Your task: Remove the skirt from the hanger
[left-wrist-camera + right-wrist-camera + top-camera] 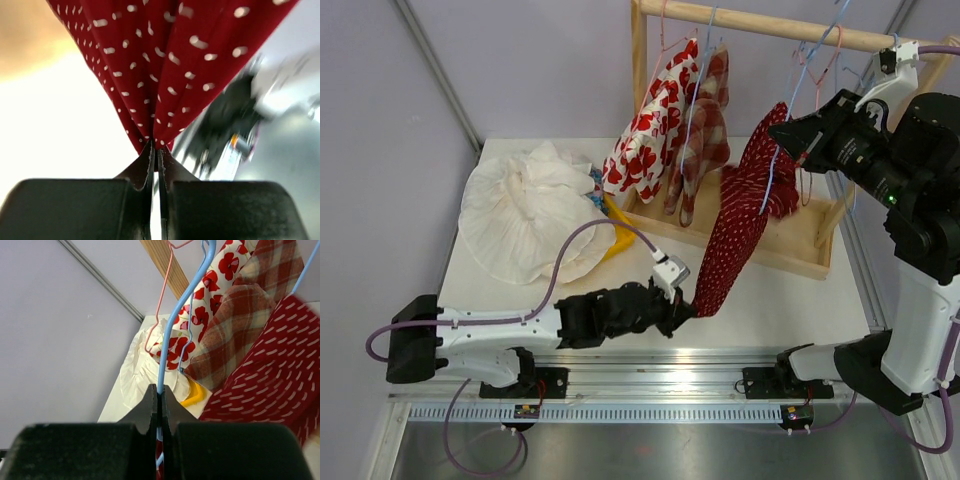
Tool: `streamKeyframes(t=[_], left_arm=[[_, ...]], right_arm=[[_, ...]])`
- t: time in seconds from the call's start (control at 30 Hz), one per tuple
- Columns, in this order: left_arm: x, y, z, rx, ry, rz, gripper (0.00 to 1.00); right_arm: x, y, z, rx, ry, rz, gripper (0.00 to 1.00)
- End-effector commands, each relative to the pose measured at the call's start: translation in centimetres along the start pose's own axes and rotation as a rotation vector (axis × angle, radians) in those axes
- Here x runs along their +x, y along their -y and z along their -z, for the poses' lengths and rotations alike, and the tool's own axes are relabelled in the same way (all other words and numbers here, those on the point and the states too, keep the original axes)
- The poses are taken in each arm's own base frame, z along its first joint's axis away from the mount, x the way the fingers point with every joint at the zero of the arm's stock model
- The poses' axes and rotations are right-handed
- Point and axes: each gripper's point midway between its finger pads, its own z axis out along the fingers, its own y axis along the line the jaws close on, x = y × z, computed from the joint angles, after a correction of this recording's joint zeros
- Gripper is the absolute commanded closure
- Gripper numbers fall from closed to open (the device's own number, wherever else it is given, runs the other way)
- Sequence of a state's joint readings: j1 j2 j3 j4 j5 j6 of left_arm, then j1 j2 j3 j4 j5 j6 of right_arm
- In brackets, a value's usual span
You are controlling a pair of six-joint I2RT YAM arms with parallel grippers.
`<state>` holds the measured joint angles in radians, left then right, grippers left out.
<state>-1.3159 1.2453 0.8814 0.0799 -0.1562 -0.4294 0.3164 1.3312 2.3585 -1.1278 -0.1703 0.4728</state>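
The red, white-dotted fabric skirt (735, 230) hangs on a thin blue wire hanger (161, 367) under the wooden rack (750, 18). The left gripper (682, 312), its arm stretched low before the rack, pinches the skirt's hem. The right gripper (792, 133), raised beside the rack, clamps the hanger. A white table (790, 290) lies below and a lilac wall (520, 60) stands behind.

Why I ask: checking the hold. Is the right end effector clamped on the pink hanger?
No, the right end effector is shut on the blue hanger, not the pink hanger.

The flat white table (800, 300) bears a crumpled white cloth heap (525, 220) beyond-left of the left gripper (684, 312), and a light wooden rack base (790, 258) beyond-right.
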Motion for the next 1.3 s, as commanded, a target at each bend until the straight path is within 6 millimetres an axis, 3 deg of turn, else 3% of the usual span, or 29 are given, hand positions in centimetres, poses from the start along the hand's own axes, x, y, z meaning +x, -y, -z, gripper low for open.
streamKeyframes(t=[0.0, 0.07, 0.17, 0.2, 0.23, 0.27, 0.4, 0.43, 0.47, 0.53, 0.63, 0.67, 0.73, 0.77, 0.83, 0.87, 0.93, 0.97, 1.0, 1.03, 1.07, 1.13, 1.17, 1.23, 1.27], left_arm=[[7.4, -2.4, 2.3, -0.123, -0.115, 0.086, 1.00], [9.1, -2.8, 3.4, -0.151, -0.130, 0.120, 1.00], [9.2, -3.2, 5.5, -0.220, -0.149, 0.101, 1.00], [7.0, -2.9, 5.9, -0.247, -0.106, 0.097, 1.00], [5.9, -3.0, 6.6, -0.268, -0.093, 0.088, 1.00], [5.7, -4.0, 7.7, -0.330, -0.132, 0.049, 1.00], [-1.4, -6.5, 10.9, -0.563, -0.096, -0.095, 1.00], [-4.7, -6.1, 11.8, -0.581, -0.082, -0.137, 1.00], [-6.6, -6.9, 12.4, -0.618, -0.065, -0.150, 1.00], [-11.9, -6.9, 14.0, -0.632, 0.008, -0.191, 1.00], [-17.3, -9.0, 16.0, -0.687, 0.086, -0.220, 1.00], [-20.3, -10.4, 17.5, -0.732, 0.151, -0.189, 1.00], [-23.1, -11.3, 18.6, -0.739, 0.192, -0.215, 1.00], [-25.5, -12.6, 20.4, -0.792, 0.251, -0.198, 1.00], [-28.0, -14.1, 21.0, -0.851, 0.273, -0.227, 1.00], [-29.4, -16.1, 22.4, -0.925, 0.301, -0.214, 1.00], [-32.5, -17.5, 22.5, -0.925, 0.356, -0.210, 1.00], [-33.6, -19.8, 23.9, -0.982, 0.380, -0.190, 1.00], [-34.6, -21.2, 22.6, -0.962, 0.379, -0.177, 1.00], [-35.3, -22.2, 22.6, -0.968, 0.393, -0.165, 1.00], [-35.7, -24.4, 22.7, -0.980, 0.393, -0.146, 1.00], [-36.0, -27.9, 21.0, -0.976, 0.401, -0.103, 1.00], [-35.9, -30.0, 21.4, -1.010, 0.405, -0.080, 1.00], [-34.1, -34.4, 19.3, -1.037, 0.350, -0.006, 1.00], [-33.2, -36.0, 19.3, -1.061, 0.328, 0.026, 1.00]], right_arm=[[-6.0, -2.3, 2.0, -0.056, 0.242, 0.093, 1.00], [-6.0, -2.2, 1.7, -0.052, 0.241, 0.089, 1.00], [-4.9, -1.2, 0.7, -0.026, 0.215, 0.075, 1.00], [-4.5, -0.8, 0.5, -0.013, 0.210, 0.070, 1.00], [-4.2, -0.6, 0.9, -0.010, 0.212, 0.068, 1.00], [-2.9, 0.5, -0.4, 0.016, 0.175, 0.052, 1.00], [0.7, 2.6, -2.4, 0.041, 0.096, 0.013, 1.00], [1.7, 3.2, -3.1, 0.052, 0.071, 0.003, 1.00], [2.1, 3.5, -3.4, 0.054, 0.061, -0.001, 1.00], [2.5, 3.8, -4.3, 0.054, 0.054, -0.006, 1.00], [2.0, 3.6, -5.0, 0.048, 0.064, 0.003, 1.00], [1.8, 3.7, -5.1, 0.054, 0.070, 0.005, 1.00], [1.3, 3.7, -5.9, 0.054, 0.075, 0.013, 1.00], [1.2, 3.6, -6.0, 0.052, 0.077, 0.013, 1.00], [1.0, 3.6, -6.7, 0.051, 0.075, 0.015, 1.00], [1.0, 3.6, -6.9, 0.048, 0.073, 0.015, 1.00], [1.1, 3.8, -7.3, 0.053, 0.072, 0.014, 1.00], [1.1, 3.8, -7.4, 0.052, 0.073, 0.013, 1.00], [1.2, 4.0, -7.6, 0.056, 0.072, 0.012, 1.00], [1.3, 4.0, -7.7, 0.056, 0.072, 0.011, 1.00], [1.3, 4.2, -7.8, 0.061, 0.070, 0.013, 1.00], [1.3, 4.5, -8.1, 0.073, 0.071, 0.022, 1.00], [1.2, 4.7, -8.2, 0.081, 0.076, 0.026, 1.00], [1.0, 5.0, -8.5, 0.095, 0.078, 0.034, 1.00], [1.0, 5.2, -8.7, 0.102, 0.076, 0.034, 1.00]])
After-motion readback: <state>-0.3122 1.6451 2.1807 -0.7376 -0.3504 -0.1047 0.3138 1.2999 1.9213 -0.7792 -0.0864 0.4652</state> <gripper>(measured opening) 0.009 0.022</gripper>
